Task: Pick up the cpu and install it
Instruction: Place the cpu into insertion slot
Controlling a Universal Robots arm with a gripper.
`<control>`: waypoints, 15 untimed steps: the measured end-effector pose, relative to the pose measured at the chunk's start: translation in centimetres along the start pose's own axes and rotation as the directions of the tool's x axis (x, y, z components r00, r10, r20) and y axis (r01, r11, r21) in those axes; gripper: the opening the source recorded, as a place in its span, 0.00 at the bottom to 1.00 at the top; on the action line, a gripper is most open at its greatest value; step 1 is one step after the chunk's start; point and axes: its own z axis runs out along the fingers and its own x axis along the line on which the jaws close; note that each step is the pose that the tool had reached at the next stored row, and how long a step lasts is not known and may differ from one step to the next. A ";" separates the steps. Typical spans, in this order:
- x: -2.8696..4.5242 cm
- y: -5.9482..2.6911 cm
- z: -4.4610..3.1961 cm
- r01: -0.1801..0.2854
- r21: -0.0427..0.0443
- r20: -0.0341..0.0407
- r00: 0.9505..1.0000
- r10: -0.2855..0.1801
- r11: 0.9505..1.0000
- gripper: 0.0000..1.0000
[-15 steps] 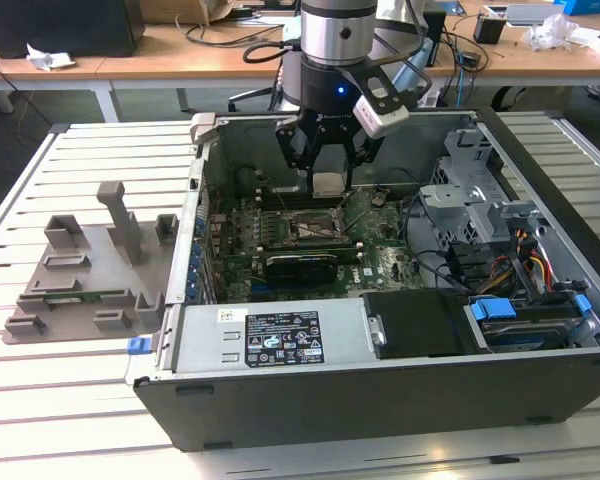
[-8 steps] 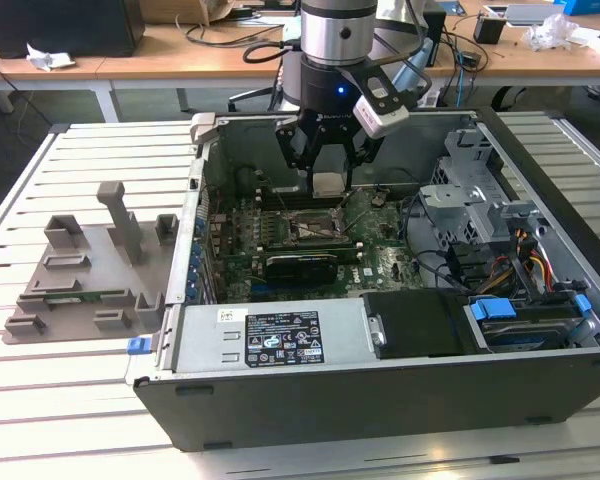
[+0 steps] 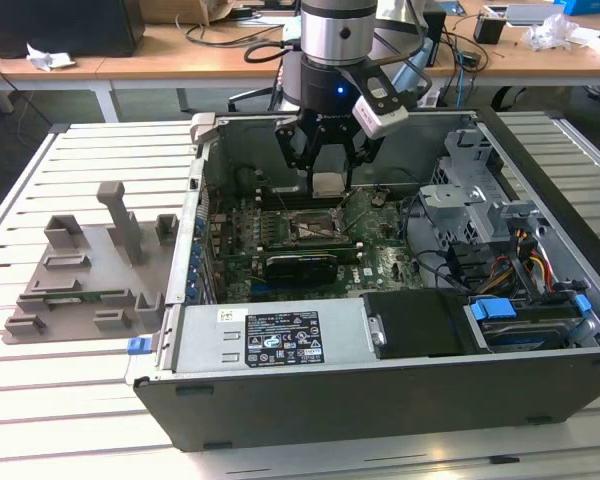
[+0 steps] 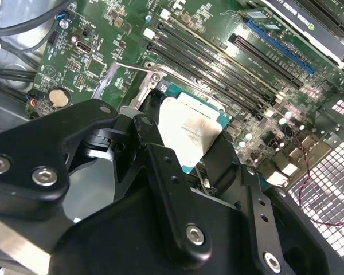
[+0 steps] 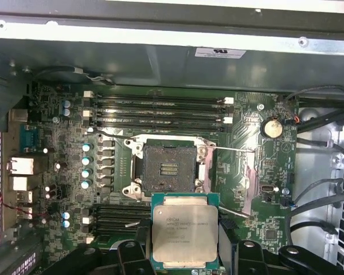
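My gripper (image 3: 326,168) hangs inside the open computer case (image 3: 380,400), shut on the cpu (image 3: 328,183). The cpu is a flat square chip with a silver top and a thin green rim. It hangs in the air a little above the motherboard (image 3: 380,262). The open socket (image 3: 315,228) lies just below and slightly in front of it. In the first wrist view the cpu (image 5: 185,232) sits between the black fingers (image 5: 132,252), level, right beside the empty dark socket (image 5: 169,169). In the second wrist view the black fingers (image 4: 160,166) clasp the cpu (image 4: 189,134) by its edges.
A grey plastic tray (image 3: 80,270) with upright blocks lies on the slatted table at the exterior view's left. Inside the case are a power supply (image 3: 270,340), a drive cage (image 3: 480,200) with bundled cables, and memory slots (image 5: 160,112) beside the socket. Case walls close in all around.
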 end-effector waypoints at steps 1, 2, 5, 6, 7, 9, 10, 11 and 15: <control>0.00 0.00 0.00 -0.020 0.000 -0.001 1.000 0.020 1.000 0.55; 0.00 0.00 0.00 -0.053 0.001 -0.002 0.999 0.053 0.999 0.55; 0.00 0.00 0.01 -0.113 0.001 -0.004 0.994 0.113 0.994 0.55; 0.00 0.00 0.01 -0.138 0.002 -0.005 0.990 0.138 0.990 0.55; 0.00 0.00 0.00 -0.157 0.002 -0.006 0.988 0.157 0.988 0.55; 0.00 0.00 0.01 -0.177 0.002 -0.007 0.984 0.177 0.984 0.55; 0.00 0.00 0.01 -0.193 0.002 -0.007 0.981 0.193 0.981 0.55; 0.00 0.00 0.01 -0.212 0.003 -0.008 0.977 0.212 0.977 0.55; 0.00 0.00 0.01 -0.269 0.004 -0.010 0.963 0.269 0.963 0.55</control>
